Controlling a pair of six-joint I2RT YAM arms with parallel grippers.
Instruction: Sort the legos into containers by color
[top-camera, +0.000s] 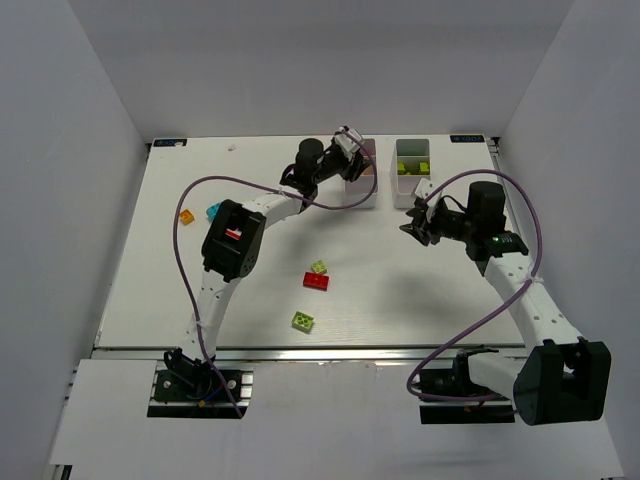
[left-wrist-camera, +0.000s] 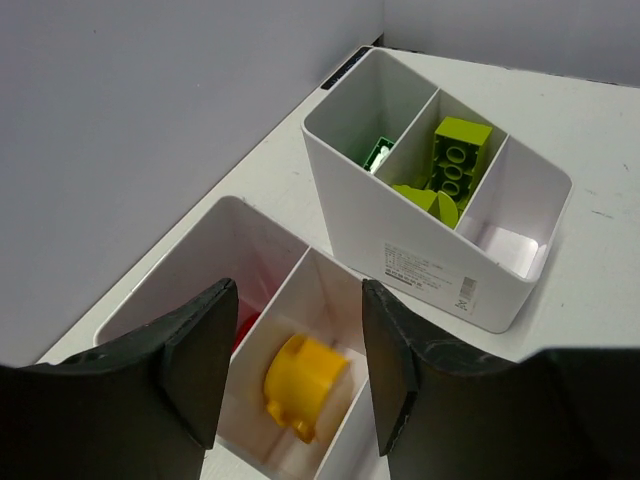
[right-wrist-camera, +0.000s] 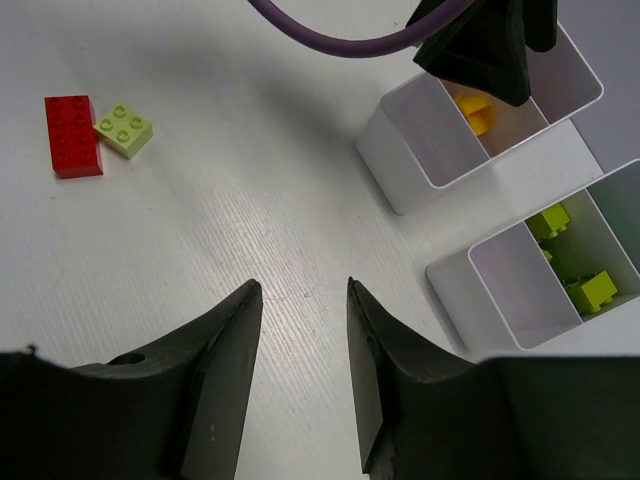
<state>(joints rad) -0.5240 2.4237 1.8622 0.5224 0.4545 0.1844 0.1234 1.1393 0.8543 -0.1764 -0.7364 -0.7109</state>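
The left end effector hangs half-open and empty over a yellow brick in the left bin. The right end effector, narrowly parted, holds nothing.

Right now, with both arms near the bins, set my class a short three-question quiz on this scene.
1. True or false: the yellow brick lies inside the bin below the left gripper.
2. Which lies right beside the red brick? A lime brick, B cyan brick, C orange brick.
3. How many loose bricks show on the table in the top view?
Key: 1 true; 2 A; 3 six.
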